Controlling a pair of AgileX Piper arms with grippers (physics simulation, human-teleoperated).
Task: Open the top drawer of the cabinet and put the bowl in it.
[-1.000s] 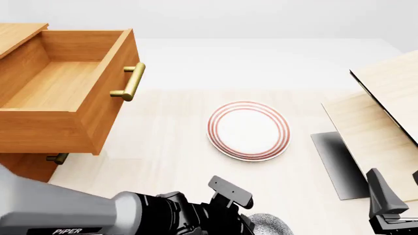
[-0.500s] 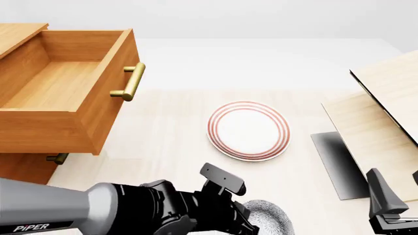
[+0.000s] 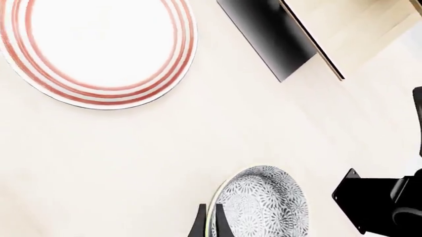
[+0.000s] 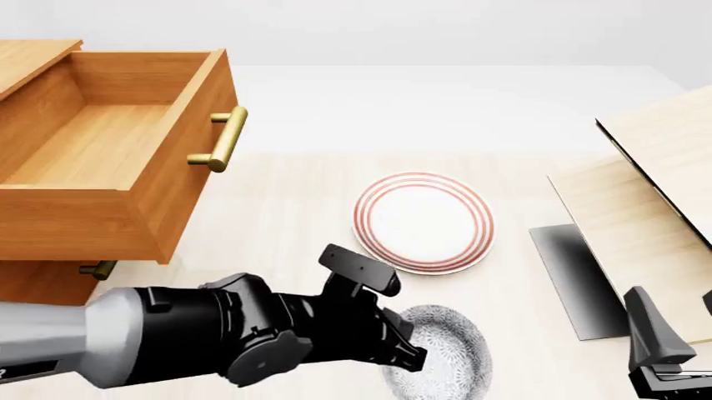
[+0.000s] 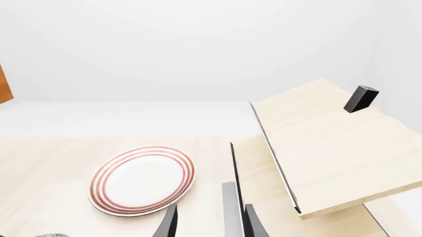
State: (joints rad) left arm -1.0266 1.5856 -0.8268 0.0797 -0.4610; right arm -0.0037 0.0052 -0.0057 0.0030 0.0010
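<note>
The cabinet (image 4: 39, 287) stands at the left, and its top drawer (image 4: 106, 154) is pulled far out and holds nothing, its brass handle (image 4: 223, 140) facing the table. The bowl (image 4: 443, 350), white with a grey-blue lace pattern, is near the table's front edge, just this side of the plate. My left gripper (image 4: 409, 357) is shut on the bowl's left rim. In the left wrist view the rim of the bowl (image 3: 264, 205) sits pinched between the two thin fingers of the left gripper (image 3: 209, 222). My right gripper (image 5: 209, 222) is open and holds nothing, low at the front right (image 4: 656, 354).
A white plate with red rings (image 4: 423, 222) lies mid-table between bowl and drawer. A pale light-wood structure (image 4: 656, 183) with a dark panel (image 4: 573, 279) fills the right side. A smaller handle of a lower drawer (image 4: 98, 269) shows under the open drawer.
My left arm has moved forward and up further into view with the bowl in its grip, so more of the bowl now shows. The right arm and the drawer have not moved.
</note>
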